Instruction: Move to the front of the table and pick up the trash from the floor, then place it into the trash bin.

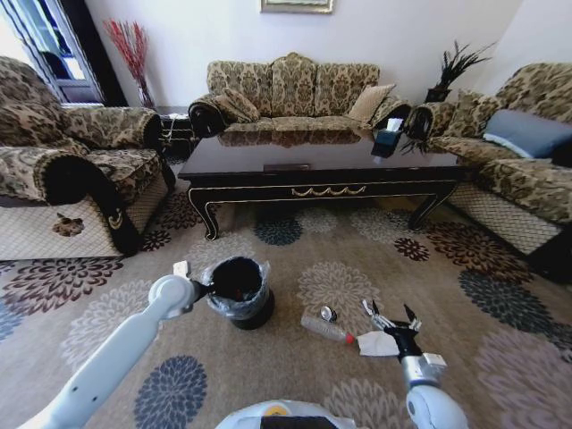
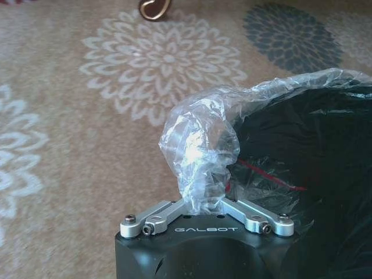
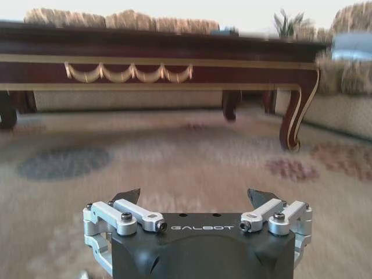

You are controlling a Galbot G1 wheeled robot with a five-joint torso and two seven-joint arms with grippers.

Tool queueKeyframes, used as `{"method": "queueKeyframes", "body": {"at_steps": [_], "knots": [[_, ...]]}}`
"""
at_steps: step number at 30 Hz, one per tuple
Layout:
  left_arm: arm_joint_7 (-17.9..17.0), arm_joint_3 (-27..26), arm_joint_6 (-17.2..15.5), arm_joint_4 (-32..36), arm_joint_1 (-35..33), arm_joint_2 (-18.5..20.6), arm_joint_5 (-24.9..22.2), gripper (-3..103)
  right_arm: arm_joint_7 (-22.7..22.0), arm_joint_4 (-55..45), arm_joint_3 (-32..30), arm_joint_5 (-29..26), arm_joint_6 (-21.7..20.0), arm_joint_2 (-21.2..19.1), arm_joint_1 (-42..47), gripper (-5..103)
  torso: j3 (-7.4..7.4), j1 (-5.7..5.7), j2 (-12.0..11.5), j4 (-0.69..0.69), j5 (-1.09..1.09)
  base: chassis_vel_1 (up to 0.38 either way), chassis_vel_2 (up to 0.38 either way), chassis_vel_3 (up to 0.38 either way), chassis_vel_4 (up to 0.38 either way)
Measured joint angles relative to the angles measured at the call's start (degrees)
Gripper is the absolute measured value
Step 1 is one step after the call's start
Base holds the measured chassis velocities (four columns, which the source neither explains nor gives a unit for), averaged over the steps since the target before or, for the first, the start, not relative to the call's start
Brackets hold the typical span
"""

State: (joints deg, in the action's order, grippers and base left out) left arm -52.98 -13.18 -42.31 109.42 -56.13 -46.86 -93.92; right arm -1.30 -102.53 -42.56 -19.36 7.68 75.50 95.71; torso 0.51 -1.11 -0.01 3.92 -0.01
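Observation:
The black trash bin [image 1: 239, 293] stands on the patterned floor [image 1: 340, 268] before the dark table [image 1: 313, 174]. My left gripper [image 1: 206, 288] is at the bin's near-left rim. In the left wrist view this gripper [image 2: 203, 204] is shut on a bunched fold of the clear bag liner [image 2: 200, 151], beside the bin's dark inside [image 2: 314, 180]. To the bin's right lie a clear bottle [image 1: 323, 328] with a red cap, a small round bit [image 1: 328, 313] and crumpled white paper [image 1: 376, 345]. My right gripper [image 1: 391, 315] is open well above the floor, pointing toward the table, fingers spread [image 3: 195, 196], nothing between them.
Patterned sofas stand on the left [image 1: 63, 170], at the back [image 1: 295, 94] and on the right [image 1: 518, 152]. The table's curved leg [image 3: 293, 125] and gold-trimmed rail [image 3: 128, 72] face my right wrist. Open carpet lies between the table and the bin.

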Motion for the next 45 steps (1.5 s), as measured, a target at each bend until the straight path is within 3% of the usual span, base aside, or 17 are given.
{"method": "queueKeyframes", "body": {"at_steps": [4, 12, 23, 36, 38, 41, 44, 45], "knots": [[-0.1, -2.3, 0.1, 0.7, -2.5, 0.6, 0.0, 0, 0.0, 5.0, 1.3, 0.6, -0.3, -0.1, -1.3, 100, 0.0, 0.0, 0.0, 0.0, 0.02, 0.0, 0.0, 0.0, 0.0], [-0.1, -3.9, 0.1, 2.3, -4.5, 0.1, 0.2, 0, -1.2, 13.3, 3.9, -7.8, -4.9, -0.9, -5.8, 100, 0.0, 0.0, 0.0, 0.0, 0.01, 0.0, 0.0, 0.0, 0.0], [-0.5, -2.9, 0.2, 3.6, -4.6, -0.1, 0.5, 0, -1.9, 25.0, 5.8, -6.9, -5.0, -0.8, -12.0, 100, 0.0, 0.0, 0.0, 0.0, 0.02, 0.0, 0.0, 0.0, 0.0], [-0.6, -2.5, 0.2, 3.4, -4.3, -0.5, 1.1, 0, -1.4, 31.4, 6.0, -4.3, -4.1, -0.6, -14.4, 101, 0.0, 0.0, 0.0, 0.0, 0.01, 0.0, 0.0, 0.0, 0.0], [-0.7, -2.5, 0.2, 3.3, -4.3, -0.6, 1.1, 0, -1.1, 32.2, 6.1, -3.9, -4.1, -0.6, -14.6, 91, 0.0, 0.0, 0.0, 0.0, 0.01, 0.0, 0.0, 0.0, 0.0], [-0.7, -2.6, 0.2, 3.2, -4.3, -0.7, 1.1, 0, -0.8, 32.6, 6.1, -3.5, -4.0, -0.6, -14.6, 86, 0.0, 0.0, 0.0, 0.0, 0.01, 0.0, 0.0, 0.0, 0.0], [-0.8, -2.8, 0.2, 3.0, -4.4, -0.8, 1.2, 0, -0.7, 33.1, 6.2, -3.2, -3.9, -0.6, -14.8, 70, 0.0, 0.0, 0.0, 0.0, 0.01, 0.0, 0.0, 0.0, 0.0], [-0.8, -2.8, 0.2, 3.0, -4.4, -0.8, 1.2, 0, -0.7, 33.2, 6.2, -3.1, -3.9, -0.5, -14.8, 70, 0.0, 0.0, 0.0, 0.0, 0.01, 0.0, 0.0, 0.0, 0.0]]}}
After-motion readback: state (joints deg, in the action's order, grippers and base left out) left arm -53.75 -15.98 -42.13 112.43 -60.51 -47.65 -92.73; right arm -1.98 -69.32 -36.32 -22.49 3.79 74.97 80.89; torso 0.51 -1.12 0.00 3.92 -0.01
